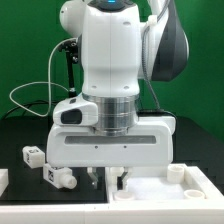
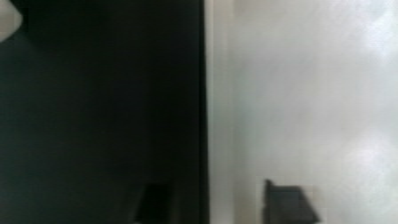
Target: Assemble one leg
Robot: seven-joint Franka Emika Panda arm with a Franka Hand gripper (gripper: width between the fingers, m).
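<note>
My gripper (image 1: 107, 180) hangs low over the left edge of the large flat white panel (image 1: 150, 192), jaws open with nothing held. In the wrist view the gripper (image 2: 221, 205) straddles the panel's straight edge: one dark fingertip (image 2: 157, 205) is over the black table and the other over the white panel (image 2: 302, 100). Two small white legs with tag marks lie on the table at the exterior view's left, one (image 1: 32, 155) farther back and one (image 1: 58, 177) nearer. Both are apart from the gripper.
A short white peg (image 1: 176, 172) stands on the panel at the exterior view's right. A white piece (image 1: 3, 181) shows at the left edge. A white cable (image 1: 22, 95) loops behind the arm. A blurred white shape (image 2: 6, 20) sits in the wrist view's corner.
</note>
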